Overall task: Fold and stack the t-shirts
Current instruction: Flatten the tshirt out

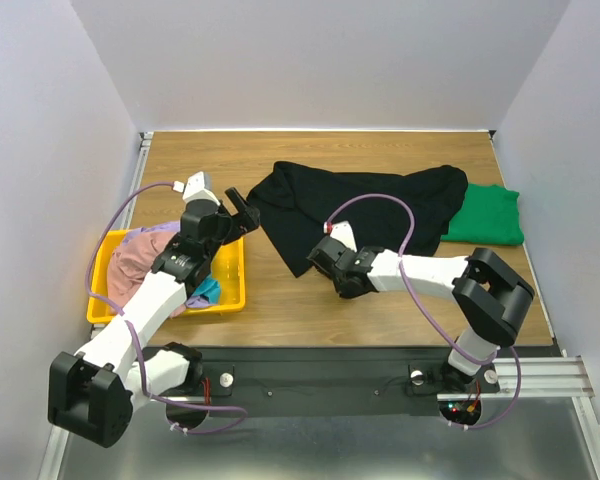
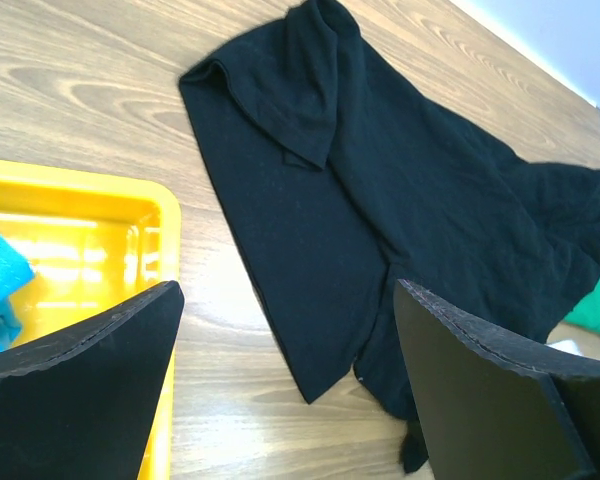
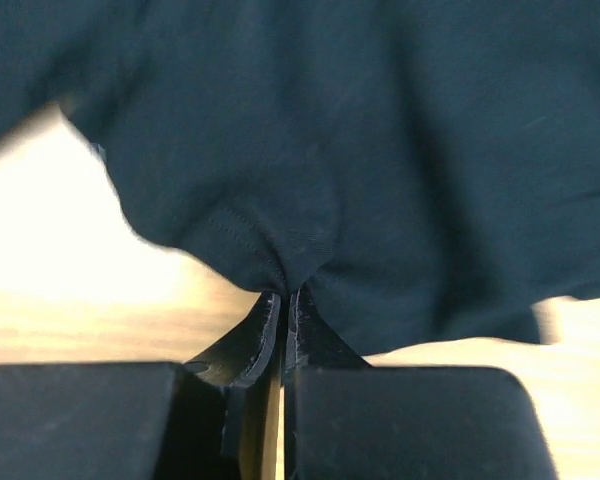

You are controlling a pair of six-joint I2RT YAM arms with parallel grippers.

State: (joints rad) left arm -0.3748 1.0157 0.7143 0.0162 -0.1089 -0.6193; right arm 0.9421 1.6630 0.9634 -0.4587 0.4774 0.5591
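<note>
The near edge of the black t-shirt (image 1: 380, 205), spread on the table (image 1: 310, 300), was pinched by the right tool (image 3: 283, 300). The left tool (image 1: 242, 212) was spread wide over the rim of the yellow bin (image 1: 235, 290). A green t-shirt (image 1: 488, 215) was laid beside the black one.

bare table (image 1: 280, 295) strip between yellow bin (image 1: 236, 285) and black t-shirt (image 1: 380, 205), open wood behind, green t-shirt (image 1: 490, 215) filling right edge

Our left arm (image 1: 152, 298) reaches forward, left fingers (image 2: 80, 400) spread wide; our right arm (image 1: 425, 270) angles leftward, right fingers (image 3: 262, 335) pinched on the black t-shirt (image 3: 380, 150).
</note>
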